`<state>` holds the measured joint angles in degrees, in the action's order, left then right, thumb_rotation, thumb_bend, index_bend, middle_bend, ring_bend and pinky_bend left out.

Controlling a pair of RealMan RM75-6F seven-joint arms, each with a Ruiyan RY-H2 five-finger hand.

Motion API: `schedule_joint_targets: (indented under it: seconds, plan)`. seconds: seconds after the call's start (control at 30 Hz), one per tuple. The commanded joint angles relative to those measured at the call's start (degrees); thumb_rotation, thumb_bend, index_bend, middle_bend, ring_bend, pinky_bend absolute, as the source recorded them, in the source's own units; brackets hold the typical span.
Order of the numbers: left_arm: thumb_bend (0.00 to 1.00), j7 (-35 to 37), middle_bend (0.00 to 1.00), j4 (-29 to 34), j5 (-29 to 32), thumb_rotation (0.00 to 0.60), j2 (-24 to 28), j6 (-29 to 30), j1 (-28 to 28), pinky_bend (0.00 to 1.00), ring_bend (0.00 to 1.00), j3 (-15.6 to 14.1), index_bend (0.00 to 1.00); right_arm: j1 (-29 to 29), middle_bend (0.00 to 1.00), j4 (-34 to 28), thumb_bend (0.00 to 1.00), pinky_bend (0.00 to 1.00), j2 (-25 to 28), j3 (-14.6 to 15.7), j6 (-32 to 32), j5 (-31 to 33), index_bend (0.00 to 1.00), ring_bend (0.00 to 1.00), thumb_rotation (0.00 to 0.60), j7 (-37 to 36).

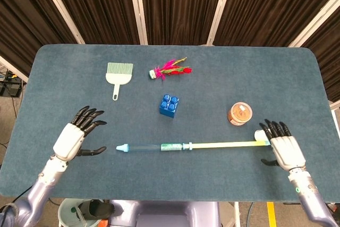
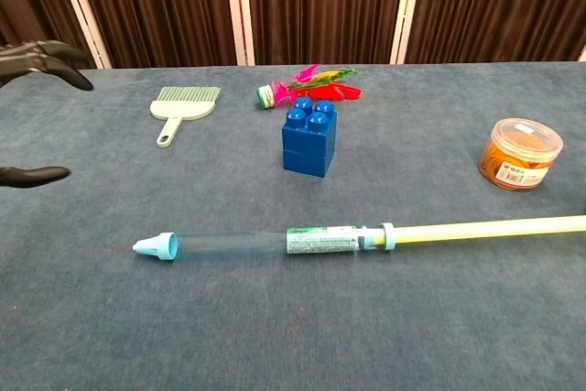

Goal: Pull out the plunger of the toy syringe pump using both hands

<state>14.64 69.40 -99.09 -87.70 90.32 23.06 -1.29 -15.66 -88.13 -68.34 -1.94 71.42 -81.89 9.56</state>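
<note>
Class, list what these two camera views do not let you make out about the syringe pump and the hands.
- Syringe pump: plunger handle hidden behind right hand in the head view; cut off by the right edge in the chest view.
- Left hand: chest view shows only fingertips at the left edge.
- Barrel label print: too small.

the toy syringe pump (image 2: 265,244) is showing clear glossy plastic, lying on a table (image 1: 223,78) looking like matt blue felt.
</note>
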Motion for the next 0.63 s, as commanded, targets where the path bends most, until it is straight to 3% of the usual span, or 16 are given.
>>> schedule_joint_targets:
  seconds: [0.03,0.2,0.33,0.47,0.63]
  plan:
    - [0.13,-7.4,0.07,7.9,1.6,0.600,5.5,2.1,-4.3,0.06,0.05,-1.5,0.22,4.2,0.00,0.6,0.05,0.00,0.1,-2.2,12.2,-4.6,0.00,0.00,0.600,-2.2]
    - [0.10,-15.8,0.02,12.3,6.8,0.600,9.5,0.9,-7.7,0.06,0.02,-1.5,0.11,7.5,0.00,0.8,0.09,0.00,1.5,-3.9,16.3,-1.0,0.00,0.00,0.600,-3.0]
    - [0.09,-23.8,0.01,17.8,13.9,0.600,12.3,-0.7,-10.0,0.05,0.01,0.3,0.06,8.0,0.00,2.0,0.05,0.00,2.7,-4.3,15.0,1.0,0.00,0.00,0.600,-4.1]
    - [0.09,-25.0,0.01,22.8,17.4,0.600,15.5,-3.8,-10.5,0.05,0.01,0.6,0.04,8.1,0.00,1.7,0.01,0.00,3.6,-4.5,12.6,3.2,0.00,0.00,0.600,-5.4]
    - [0.09,-27.2,0.01,23.9,18.2,0.600,16.7,-4.2,-11.1,0.05,0.01,1.1,0.04,8.2,0.00,1.1,0.01,0.00,3.8,-4.1,12.2,2.8,0.00,0.00,0.600,-3.7]
